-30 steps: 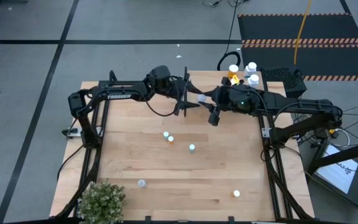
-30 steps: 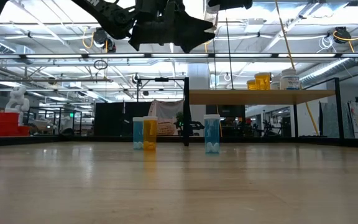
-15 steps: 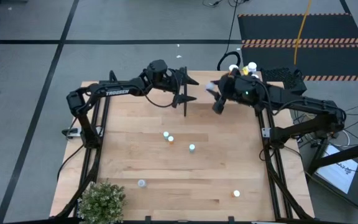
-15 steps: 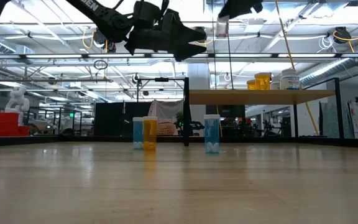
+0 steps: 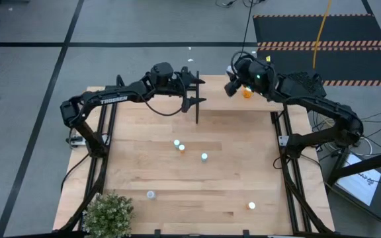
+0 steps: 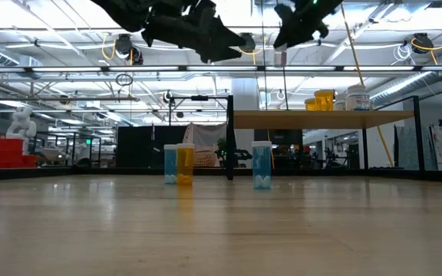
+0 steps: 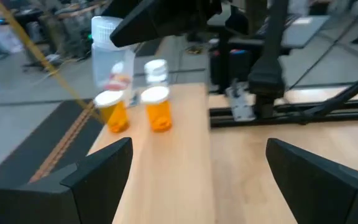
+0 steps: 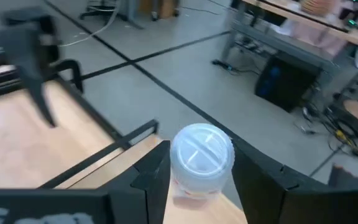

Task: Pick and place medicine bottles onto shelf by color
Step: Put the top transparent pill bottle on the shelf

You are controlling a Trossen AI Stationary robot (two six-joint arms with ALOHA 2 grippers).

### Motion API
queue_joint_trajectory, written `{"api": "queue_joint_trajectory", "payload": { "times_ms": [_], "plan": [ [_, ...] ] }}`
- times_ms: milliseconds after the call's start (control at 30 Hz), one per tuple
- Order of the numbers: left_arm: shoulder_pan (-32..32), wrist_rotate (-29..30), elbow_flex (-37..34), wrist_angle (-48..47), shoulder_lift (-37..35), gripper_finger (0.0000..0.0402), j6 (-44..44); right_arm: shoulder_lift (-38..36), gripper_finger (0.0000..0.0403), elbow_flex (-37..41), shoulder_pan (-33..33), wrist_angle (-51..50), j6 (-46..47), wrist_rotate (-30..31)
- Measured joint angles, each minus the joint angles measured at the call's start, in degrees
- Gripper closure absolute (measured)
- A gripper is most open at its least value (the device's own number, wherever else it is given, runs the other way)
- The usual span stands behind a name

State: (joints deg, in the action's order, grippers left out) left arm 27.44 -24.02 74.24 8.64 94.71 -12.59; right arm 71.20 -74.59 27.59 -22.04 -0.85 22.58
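Note:
My right gripper [image 8: 199, 186] is shut on a clear bottle with a white cap [image 8: 201, 155], high above the shelf [image 7: 173, 168] at the table's far right; the left wrist view shows this bottle [image 7: 112, 56] too. Two orange bottles [image 7: 156, 109] and a clear one stand on the shelf. My left gripper [image 5: 194, 88] hangs open over the table's far middle, holding nothing. Two blue bottles [image 5: 176, 142], [image 5: 204, 157] and an orange bottle [image 5: 182, 148] stand upright mid-table. My right gripper pinches the clear bottle's body just under the cap [image 8: 194, 186] between its two fingers [image 8: 151, 177], one on each side. The fingers come roughly level, from the table's right side. The bottle is roughly upright, cap up, lifted clear above the shelf.
A pale bottle [image 5: 151, 194] and an orange one [image 5: 251, 205] stand near the table's front edge, and a potted plant [image 5: 109, 213] at its front left corner. A black upright post [image 5: 197, 114] rises beside the shelf, just under my left gripper.
My two grippers were together over the table's far middle with the clear bottle between them. My left gripper has opened wider and drawn back toward the far edge. My right gripper has swung toward the far right corner, carrying the bottle over the shelf.

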Motion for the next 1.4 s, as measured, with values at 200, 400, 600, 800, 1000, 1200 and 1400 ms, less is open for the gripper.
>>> {"api": "queue_joint_trajectory", "payload": {
  "times_ms": [200, 400, 600, 800, 1000, 1200, 1400],
  "plan": [
    [-0.6, 4.5, 0.0, -0.2, -0.1, 0.0032, -0.8, 4.3, 0.0253, 0.0, 3.8, 2.8, 3.1, -0.1],
    [-0.6, 7.6, 0.0, -0.4, -0.1, 0.0032, -1.3, 8.7, 0.0253, 0.0, 5.9, 3.9, 4.7, -0.1],
    [-0.1, 10.1, 0.0, -2.0, -0.4, 0.0032, -1.4, 12.3, 0.0251, 0.0, 7.6, 3.8, 5.6, -0.2],
    [0.3, 12.8, 0.0, -4.6, -1.7, 0.0032, -1.9, 12.9, 0.0251, 0.0, 8.6, 3.3, 7.0, -0.1],
    [0.3, 13.1, 0.0, -5.2, -1.5, 0.0032, -2.5, 12.8, 0.0252, 1.5, 9.2, 2.2, 9.9, -0.1],
    [0.3, 13.1, 0.0, -5.2, -1.6, 0.0032, -2.3, 12.7, 0.0251, 8.1, 10.8, 9.2, 12.2, -0.2],
    [0.3, 13.1, 0.0, -5.5, -1.6, 0.0032, -2.4, 12.7, 0.0251, 9.5, 11.1, 10.8, 12.6, -0.2]
  ]
}}
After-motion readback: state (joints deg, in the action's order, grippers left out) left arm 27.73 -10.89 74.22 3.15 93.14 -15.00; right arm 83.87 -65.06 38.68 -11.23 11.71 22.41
